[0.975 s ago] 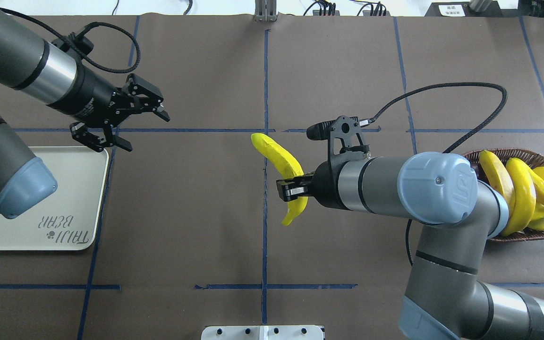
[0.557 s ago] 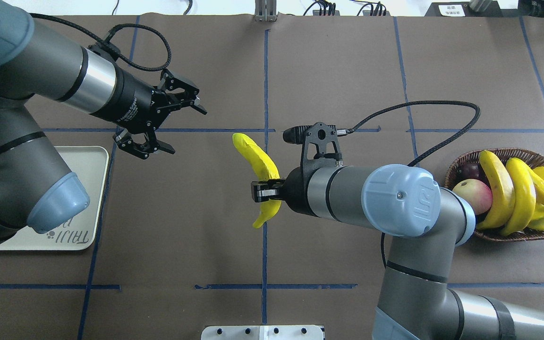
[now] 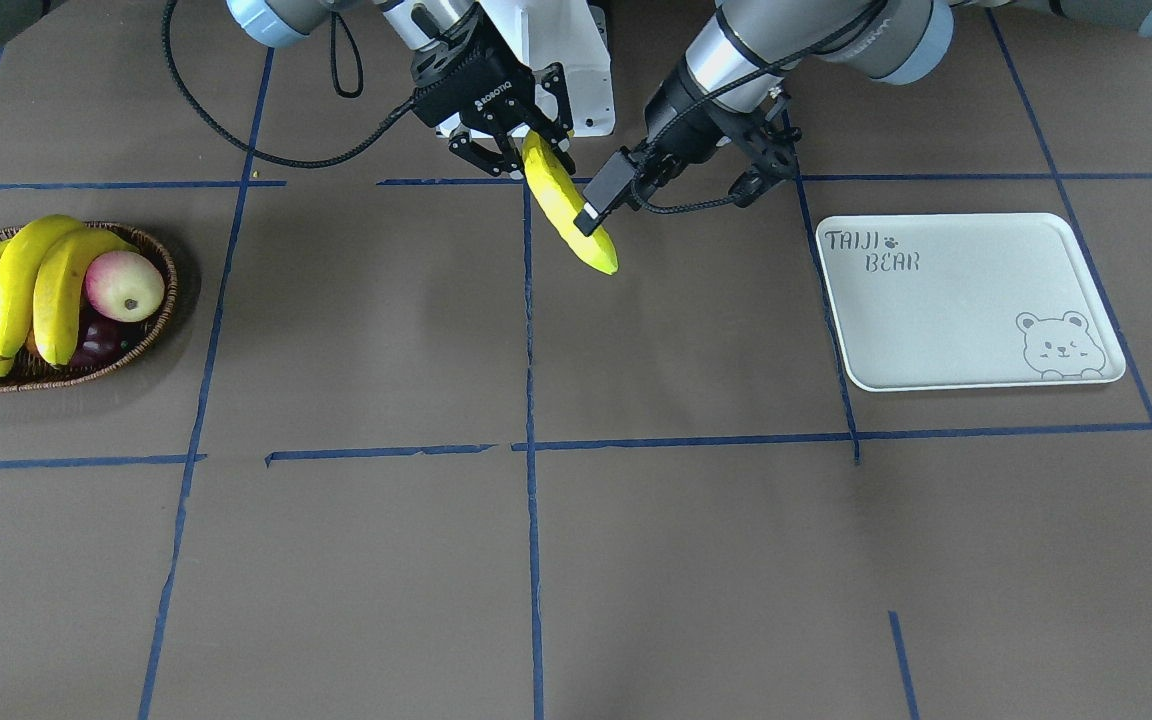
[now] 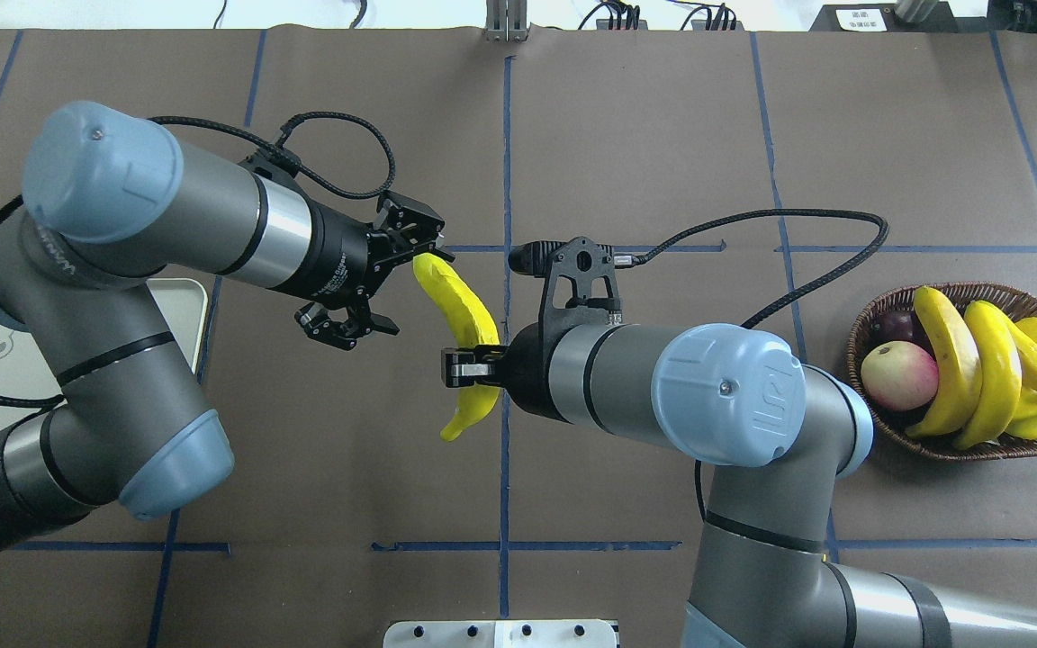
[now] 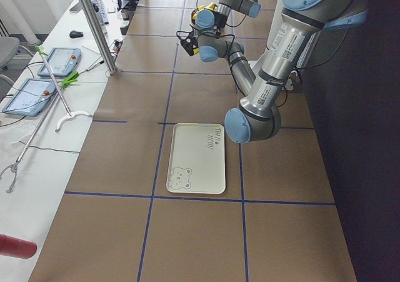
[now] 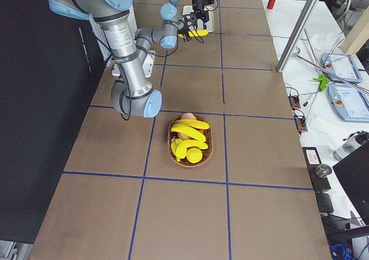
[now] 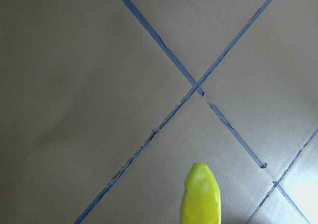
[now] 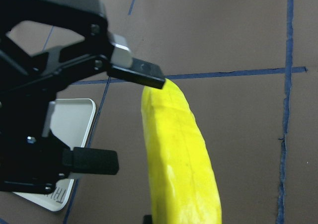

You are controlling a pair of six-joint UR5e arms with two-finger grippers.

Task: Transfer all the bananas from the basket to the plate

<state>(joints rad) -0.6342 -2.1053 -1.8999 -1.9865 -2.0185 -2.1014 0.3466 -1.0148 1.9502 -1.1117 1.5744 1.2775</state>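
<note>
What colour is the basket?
Dark brown woven wicker basket, clearest in the overhead exterior view.

You had wide, bare table between the basket and the plate. The tight spot was the middle. The banana hung there, pinched in the right gripper. The left gripper, fingers spread, crowded its far end.

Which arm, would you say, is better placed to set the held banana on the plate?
Probably the left: the left gripper is open beside the banana's far tip and the plate lies on its side; the right gripper holds the banana mid-table.
</note>
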